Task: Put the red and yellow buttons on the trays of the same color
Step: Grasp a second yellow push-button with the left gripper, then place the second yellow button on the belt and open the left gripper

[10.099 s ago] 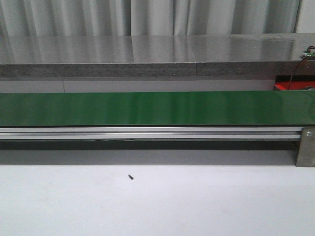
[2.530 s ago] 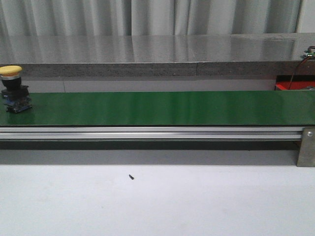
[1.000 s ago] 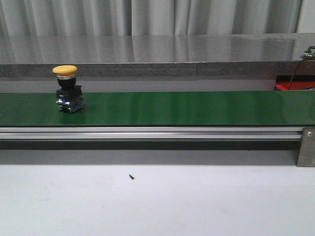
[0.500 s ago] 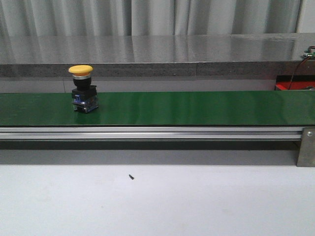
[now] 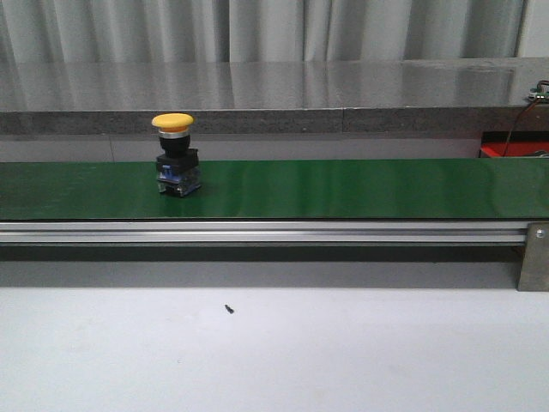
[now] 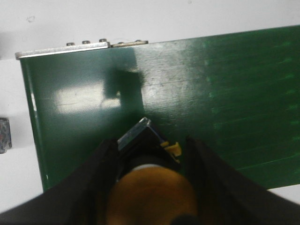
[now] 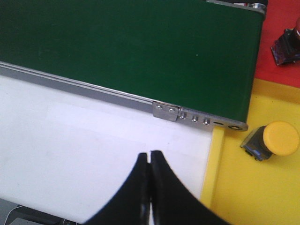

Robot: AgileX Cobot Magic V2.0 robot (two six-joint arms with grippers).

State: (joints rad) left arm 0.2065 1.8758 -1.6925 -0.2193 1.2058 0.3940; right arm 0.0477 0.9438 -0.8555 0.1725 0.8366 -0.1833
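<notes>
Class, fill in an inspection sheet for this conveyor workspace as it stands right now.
Surface: green belt beside white table.
Job's things: yellow button upright on belt; second yellow button in yellow tray; dark button body on red tray.
Clutter: small dark speck on table.
Grippers: left tool holding a yellow button; right tool shut, empty.
Cables: thin wire far right.
Surroundings: grey curtain.

- The yellow button was not on the green belt ten seconds ago; it then appeared at the belt's left end.
- It has since ridden rightward, upright throughout, and now stands left of the belt's middle, further right than half a second ago.
</notes>
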